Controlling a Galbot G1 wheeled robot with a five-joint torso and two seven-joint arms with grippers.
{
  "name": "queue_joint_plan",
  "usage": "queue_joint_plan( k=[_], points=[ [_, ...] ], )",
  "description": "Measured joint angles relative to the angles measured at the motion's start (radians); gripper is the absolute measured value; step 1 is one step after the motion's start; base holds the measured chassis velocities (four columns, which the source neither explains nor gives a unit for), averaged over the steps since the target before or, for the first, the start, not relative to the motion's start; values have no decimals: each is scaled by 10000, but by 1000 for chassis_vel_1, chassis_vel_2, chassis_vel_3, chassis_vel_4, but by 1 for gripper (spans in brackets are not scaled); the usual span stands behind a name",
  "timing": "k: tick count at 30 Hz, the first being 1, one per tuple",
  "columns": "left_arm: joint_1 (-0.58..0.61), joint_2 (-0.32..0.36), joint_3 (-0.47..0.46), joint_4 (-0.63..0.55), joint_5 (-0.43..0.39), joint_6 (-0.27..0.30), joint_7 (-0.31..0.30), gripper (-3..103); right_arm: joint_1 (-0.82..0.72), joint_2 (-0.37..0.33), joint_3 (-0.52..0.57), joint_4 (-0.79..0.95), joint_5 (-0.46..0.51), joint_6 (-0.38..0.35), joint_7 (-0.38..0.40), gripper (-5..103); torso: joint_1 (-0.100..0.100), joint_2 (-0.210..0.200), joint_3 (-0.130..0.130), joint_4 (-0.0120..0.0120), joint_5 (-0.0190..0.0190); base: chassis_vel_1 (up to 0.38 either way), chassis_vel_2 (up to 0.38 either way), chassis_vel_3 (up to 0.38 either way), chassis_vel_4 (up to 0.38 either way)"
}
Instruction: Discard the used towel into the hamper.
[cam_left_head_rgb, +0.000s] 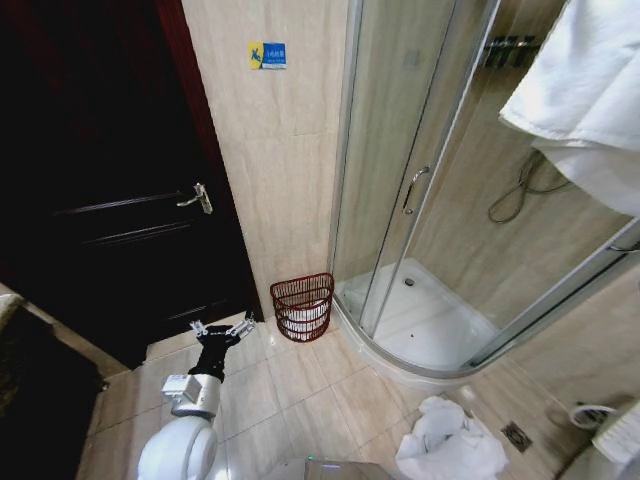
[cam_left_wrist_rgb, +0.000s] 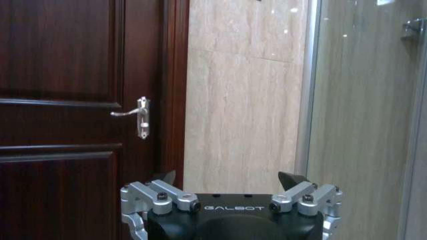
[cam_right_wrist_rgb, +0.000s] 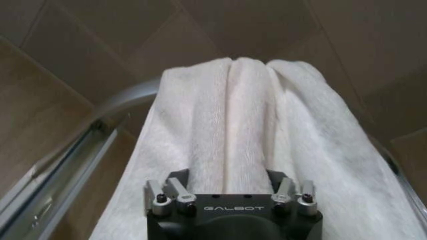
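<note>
— Against the beige wall, between door and shower: what stands there?

— The hamper (cam_left_head_rgb: 302, 307), on the tiled floor (cam_left_head_rgb: 290, 390), upright, with something white inside it. It sits just beside the curved base of the shower enclosure (cam_left_head_rgb: 420, 330) and near the dark wooden door (cam_left_head_rgb: 110, 200).

— Left gripper?

— The left gripper (cam_left_head_rgb: 222, 328) is held well above the floor, arm reaching forward from the body, fingers spread with nothing between them. The hamper lies ahead of its fingertips and off to the right, apart from them. In the left wrist view the left gripper (cam_left_wrist_rgb: 227, 179) points at the wall strip between door frame and shower glass; the door handle (cam_left_wrist_rgb: 137, 116) is above and to one side of the fingers (cam_left_wrist_rgb: 291, 179).

— Right gripper?

— The right gripper (cam_right_wrist_rgb: 229, 175) is raised high, its fingers closing on a bunched fold of the white towel (cam_right_wrist_rgb: 240, 130). The cloth rises beyond the fingertips and spreads to both sides of them, draped over the shower's curved top rail (cam_right_wrist_rgb: 127, 97). From the head view the towel (cam_left_head_rgb: 580, 90) hangs at upper right, well apart from the hamper.

— Anything else on the floor?

— A second crumpled white cloth (cam_left_head_rgb: 450, 440), near the shower base, and a floor drain (cam_left_head_rgb: 516, 436) just beside it.
</note>
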Motion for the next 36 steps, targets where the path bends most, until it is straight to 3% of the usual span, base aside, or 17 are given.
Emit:
queue_joint_plan(
  k=[11, 16, 19, 29, 31, 36],
  points=[
    [0, 0, 0, 0, 0, 0, 0, 100, -48, -421, -36, 179, 456, -104, -186, 30, 0, 0, 0, 1, -4, 0, 0, 0, 0],
    [0, 0, 0, 0, 0, 0, 0, 100, -37, -465, -24, 159, 704, -154, -207, 19, 0, 0, 0, 2, -3, 0, 0, 0, 0],
    [0, 0, 0, 0, 0, 0, 0, 100, -162, -604, 68, 299, 1080, -257, -172, 5, 0, 0, 0, 3, -4, 0, 0, 0, 0],
    [0, -1, 0, 0, 0, 0, 0, 100, -1903, -1390, 1269, 1503, 1759, -249, -10, 4, 0, 0, -1, 7, -10, 0, 0, 0, 0],
    [0, 0, -2, 0, 0, 0, -1, 100, -2828, -1912, 1824, 2443, 2184, -433, 123, 4, 0, 0, -1, 1, 3, 0, 0, 0, 0],
    [0, 0, 0, 0, 0, 0, 0, 100, -3732, -2477, 2356, 3547, 2716, -640, 266, 4, 0, 0, -1, -2, 4, 0, 0, 0, 0]
  ],
)
